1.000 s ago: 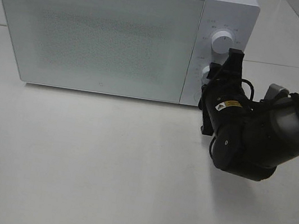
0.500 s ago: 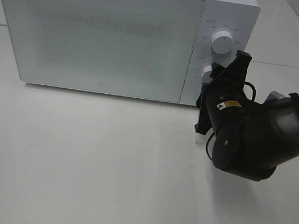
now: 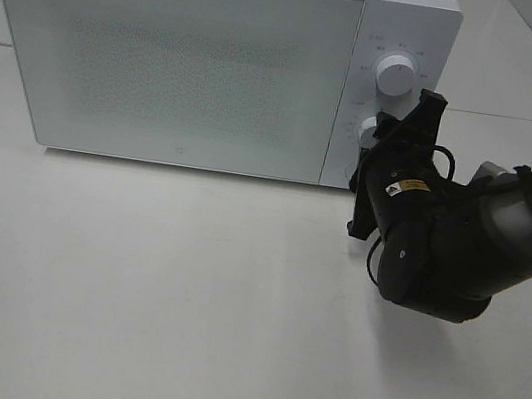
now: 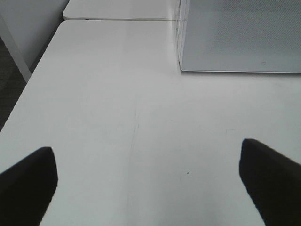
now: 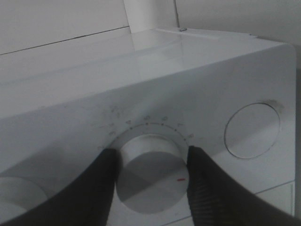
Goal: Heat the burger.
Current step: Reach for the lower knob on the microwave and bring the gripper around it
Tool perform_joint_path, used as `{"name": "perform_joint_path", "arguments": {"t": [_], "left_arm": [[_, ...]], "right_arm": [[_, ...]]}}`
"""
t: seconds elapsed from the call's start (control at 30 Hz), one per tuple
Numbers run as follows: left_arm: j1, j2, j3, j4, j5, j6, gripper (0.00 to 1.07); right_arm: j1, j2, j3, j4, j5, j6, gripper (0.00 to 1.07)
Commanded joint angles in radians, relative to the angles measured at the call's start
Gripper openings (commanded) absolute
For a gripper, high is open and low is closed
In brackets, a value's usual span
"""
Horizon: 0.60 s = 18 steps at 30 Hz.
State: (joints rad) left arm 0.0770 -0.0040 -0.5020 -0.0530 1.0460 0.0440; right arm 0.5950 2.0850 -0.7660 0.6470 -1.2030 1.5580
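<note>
Right wrist: your right gripper (image 5: pixel 151 162) grasps the lower knob (image 3: pixel 366 127), rolled slightly since a second ago; left gripper (image 4: pixel 148 174) released; open table (image 3: pixel 180 297) at the microwave's (image 3: pixel 187 56) 6 o'clock.

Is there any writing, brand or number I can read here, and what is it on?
Nothing reads clearly.
Figures around the upper round white knob: too small.
Marks around the lower round white knob: blurred; only a red dash shows.
Tiny logo on the white microwave door: too small.
Yellow sticker on the black robot arm: unreadable.
</note>
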Motion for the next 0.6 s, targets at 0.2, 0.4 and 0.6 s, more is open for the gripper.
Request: {"name": "perform_joint_path", "arguments": {"t": [0.2,0.4,0.6], "left_arm": [[-0.006,-0.026,0.004,-0.003,-0.007,0.0,1.0],[-0.006,-0.026,0.004,-0.003,-0.007,0.0,1.0],[-0.006,-0.026,0.004,-0.003,-0.007,0.0,1.0]], "right_arm": [[-0.006,-0.01,-0.006,-0.017,-0.034,-0.018,0.32],[-0.006,-0.047,0.061,-0.026,0.009,-0.076,0.61],[-0.006,-0.072,0.13,-0.075,0.019,-0.123,0.74]]}}
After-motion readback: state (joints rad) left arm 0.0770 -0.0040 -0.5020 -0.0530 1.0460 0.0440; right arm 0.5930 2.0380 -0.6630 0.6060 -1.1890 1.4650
